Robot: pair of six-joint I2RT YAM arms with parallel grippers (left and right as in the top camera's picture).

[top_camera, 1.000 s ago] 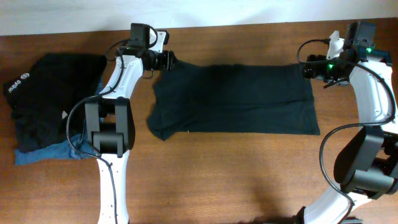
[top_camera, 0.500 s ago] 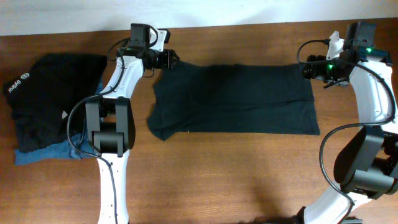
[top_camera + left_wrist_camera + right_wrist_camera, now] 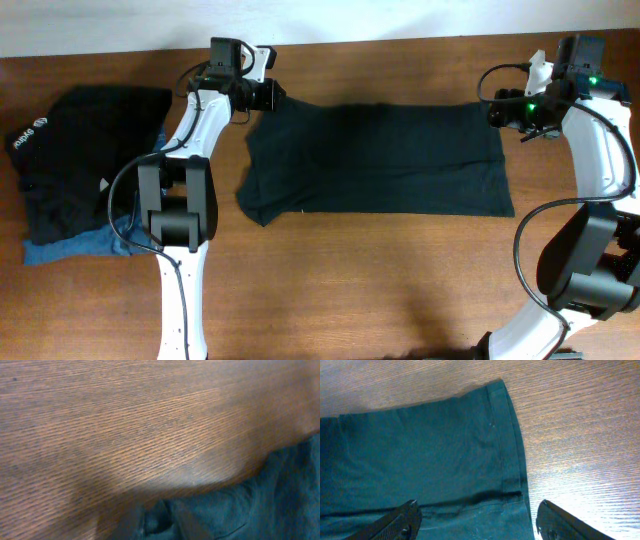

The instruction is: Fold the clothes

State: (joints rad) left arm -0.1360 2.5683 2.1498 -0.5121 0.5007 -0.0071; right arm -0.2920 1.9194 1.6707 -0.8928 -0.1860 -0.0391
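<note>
T-shirt (image 3: pixel 375 160) is spread lengthwise left-to-right, a far corner at each arm. Right pincer (image 3: pixel 477 510) is seen open astride the hem (image 3: pixel 512 445). The left pincer (image 3: pixel 268 95) is nearly closed.

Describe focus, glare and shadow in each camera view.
Overhead: evenly lit, sharp; the black T-shirt shows little surface detail. Left wrist: close and soft, a shadow crossing the table. Right wrist: crisp hem stitching, bright glare on the wood at right.
</note>
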